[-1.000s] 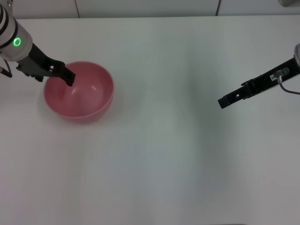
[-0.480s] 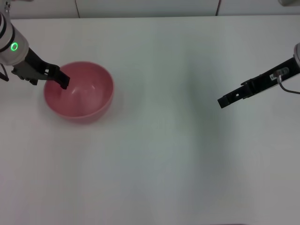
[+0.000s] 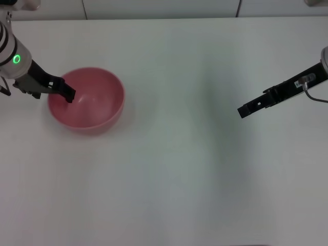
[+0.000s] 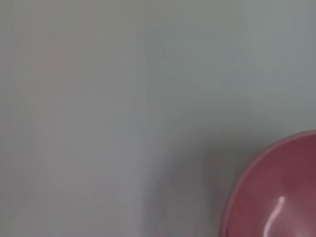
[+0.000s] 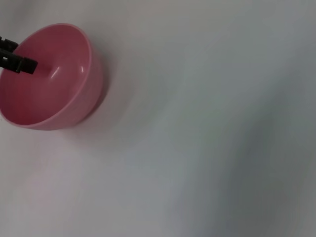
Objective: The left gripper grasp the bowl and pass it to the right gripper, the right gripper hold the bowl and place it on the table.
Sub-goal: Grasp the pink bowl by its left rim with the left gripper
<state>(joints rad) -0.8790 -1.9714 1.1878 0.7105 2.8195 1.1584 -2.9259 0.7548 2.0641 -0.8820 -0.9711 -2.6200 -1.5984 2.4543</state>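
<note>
On table (image 3: 174,169), pink bowl (image 3: 95,105), left end effector (image 3: 68,95) inside

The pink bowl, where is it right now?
In the head view, the bowl sits on the table at the robot's left, the left gripper at its rim.

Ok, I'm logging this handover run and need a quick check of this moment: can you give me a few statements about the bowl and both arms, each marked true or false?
1. The bowl stands upright on the table. True.
2. The left end effector is at the bowl's left rim, its tip over the inside. True.
3. The right end effector is touching the bowl. False: it hangs far to the right, well apart from it.
4. The bowl holds food. False: its pink inside is bare.
5. The bowl sits on the table's right half. False: it is on the left.
</note>
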